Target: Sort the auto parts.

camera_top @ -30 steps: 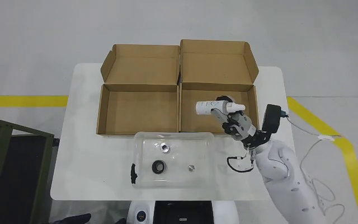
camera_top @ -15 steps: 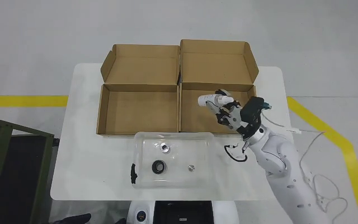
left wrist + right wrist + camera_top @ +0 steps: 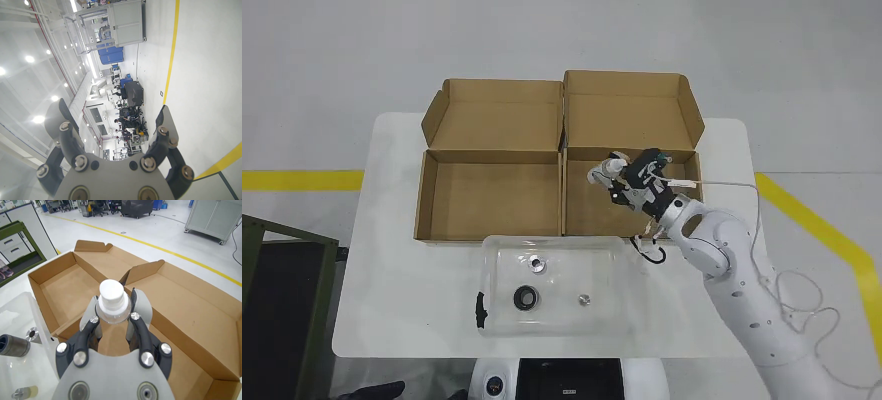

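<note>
My right gripper (image 3: 627, 180) is shut on a white bottle with a clear collar (image 3: 604, 171), held above the right cardboard box (image 3: 582, 215) near its left wall. In the right wrist view the bottle (image 3: 111, 298) sits between the fingers of the right gripper (image 3: 113, 308), its white cap pointing toward the wrist camera. The left cardboard box (image 3: 492, 195) lies beside it with nothing inside. My left gripper (image 3: 112, 109) is open with nothing between its fingers, facing out into the room.
A clear plastic tray (image 3: 502, 255) stands in front of the boxes, holding a silver flanged part (image 3: 535, 264), a black bearing (image 3: 526, 297) and a small bolt (image 3: 584, 298). Both box lids stand open at the far side.
My right arm has carried the bottle from the right box's front-right area toward its far left, turning the wrist. The tray parts have not moved.
</note>
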`<state>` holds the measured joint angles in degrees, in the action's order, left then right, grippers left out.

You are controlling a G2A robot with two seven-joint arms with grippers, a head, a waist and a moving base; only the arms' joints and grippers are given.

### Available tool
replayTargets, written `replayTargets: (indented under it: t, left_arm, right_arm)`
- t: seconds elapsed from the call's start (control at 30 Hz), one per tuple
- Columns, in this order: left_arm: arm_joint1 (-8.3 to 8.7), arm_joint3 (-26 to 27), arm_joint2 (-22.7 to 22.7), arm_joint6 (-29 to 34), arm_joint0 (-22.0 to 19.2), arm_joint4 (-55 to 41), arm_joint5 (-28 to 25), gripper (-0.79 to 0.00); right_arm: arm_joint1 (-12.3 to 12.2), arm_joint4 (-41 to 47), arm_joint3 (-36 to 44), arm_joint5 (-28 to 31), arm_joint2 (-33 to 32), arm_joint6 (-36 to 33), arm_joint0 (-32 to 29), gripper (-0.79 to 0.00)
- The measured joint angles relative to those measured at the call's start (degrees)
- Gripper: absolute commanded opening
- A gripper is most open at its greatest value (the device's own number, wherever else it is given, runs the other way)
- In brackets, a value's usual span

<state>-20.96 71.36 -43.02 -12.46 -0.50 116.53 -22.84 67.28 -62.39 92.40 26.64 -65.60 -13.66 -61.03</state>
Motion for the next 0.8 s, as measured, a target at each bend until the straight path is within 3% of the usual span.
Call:
replayTargets:
  t: [0.4,0.73,0.77,0.8]
  left_arm:
    - [0.0,0.0,0.0,0.0,0.0,0.0,0.0,0.0]
    - [0.0,0.0,0.0,0.0,0.0,0.0,0.0,0.0]
    - [0.0,0.0,0.0,0.0,0.0,0.0,0.0,0.0]
    - [0.0,0.0,0.0,0.0,0.0,0.0,0.0,0.0]
  right_arm:
    - [1.7,-3.4,-8.5,-1.4,6.7,-6.3,8.6,-0.785]
    - [3.0,-4.3,-12.8,-1.9,10.0,-6.6,11.4,-0.785]
    - [3.1,-4.4,-13.1,-1.9,10.3,-6.6,11.6,-0.757]
    - [3.2,-4.5,-13.5,-2.0,10.6,-6.5,11.9,-0.68]
